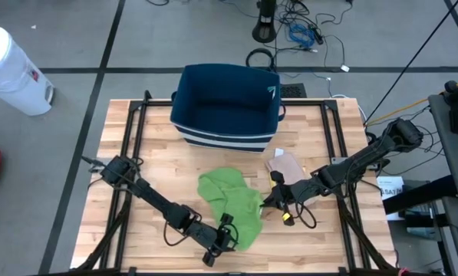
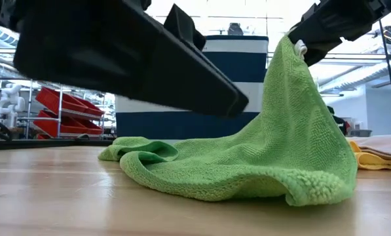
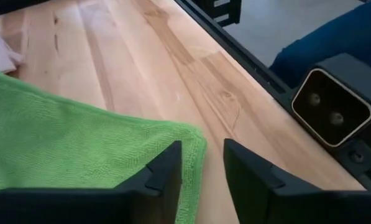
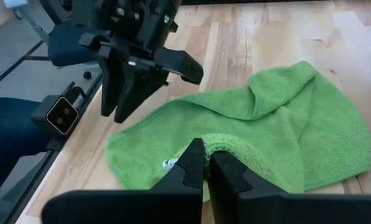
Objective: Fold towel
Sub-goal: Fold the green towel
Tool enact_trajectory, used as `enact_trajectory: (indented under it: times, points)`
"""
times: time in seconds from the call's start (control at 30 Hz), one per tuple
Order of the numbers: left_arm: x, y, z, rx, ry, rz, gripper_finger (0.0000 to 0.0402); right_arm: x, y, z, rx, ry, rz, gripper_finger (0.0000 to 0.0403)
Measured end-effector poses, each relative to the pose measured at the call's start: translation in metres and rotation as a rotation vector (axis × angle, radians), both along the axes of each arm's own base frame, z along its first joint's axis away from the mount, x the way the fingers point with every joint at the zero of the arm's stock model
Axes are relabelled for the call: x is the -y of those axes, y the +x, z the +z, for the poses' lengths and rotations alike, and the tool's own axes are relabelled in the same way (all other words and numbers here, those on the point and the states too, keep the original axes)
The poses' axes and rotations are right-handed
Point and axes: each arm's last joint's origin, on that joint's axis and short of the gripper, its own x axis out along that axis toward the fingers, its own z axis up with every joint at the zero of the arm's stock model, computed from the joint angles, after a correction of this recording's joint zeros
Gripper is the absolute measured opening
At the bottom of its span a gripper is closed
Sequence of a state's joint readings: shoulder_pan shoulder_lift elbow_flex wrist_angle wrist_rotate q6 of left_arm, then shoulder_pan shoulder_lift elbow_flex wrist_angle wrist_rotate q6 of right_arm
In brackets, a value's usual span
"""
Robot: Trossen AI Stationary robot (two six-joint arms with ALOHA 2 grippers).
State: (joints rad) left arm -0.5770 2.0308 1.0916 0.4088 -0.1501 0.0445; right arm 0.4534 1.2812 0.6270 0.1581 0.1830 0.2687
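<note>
The green towel (image 1: pixel 230 205) lies crumpled on the wooden table, toward its near edge. One part of its right side is drawn up into a peak (image 2: pixel 288 52). My right gripper (image 1: pixel 273 201) is shut on that peak. My left gripper (image 3: pixel 204 165) stands open low over the towel's near corner (image 3: pixel 188 134). One of its fingers is over the towel's edge and the other over bare wood. The right wrist view shows it too, beyond the towel (image 4: pixel 132 93). My left gripper: one finger (image 3: pixel 166 168) lies over the towel's corner, but whether it touches the cloth I cannot tell. My right gripper pinches a raised fold of the towel's edge (image 4: pixel 219 142) between its two fingers, near a small white label (image 4: pixel 169 163). It comes in slanting down from the table's right. The cloth hangs from it like a tent, its lower parts (image 2: pixel 234 174) resting on the table.
A navy bin with white stripes (image 1: pixel 225 107) stands at the table's far middle. A beige cloth (image 1: pixel 286 165) lies just right of the towel, behind my right gripper. Black frame rails (image 1: pixel 133 146) run along the table's sides. Bare wood shows at the near left.
</note>
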Motion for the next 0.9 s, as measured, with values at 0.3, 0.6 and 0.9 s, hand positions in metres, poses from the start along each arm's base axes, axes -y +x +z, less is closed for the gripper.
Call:
enact_trajectory:
  times: [0.3, 0.6, 0.9]
  points:
    - [-0.001, 0.003, 0.0, 0.015, -0.019, -0.011, 0.0196, 0.0, 0.001, 0.002, 0.026, -0.008, -0.023, 0.0]
    - [-0.013, 0.011, -0.006, 0.007, -0.026, -0.025, 0.0197, 0.0, 0.004, 0.007, 0.083, -0.002, -0.017, 0.0]
    - [-0.016, 0.02, -0.041, 0.001, -0.051, -0.062, 0.0197, 0.0, 0.004, 0.006, 0.08, 0.002, -0.022, 0.0]
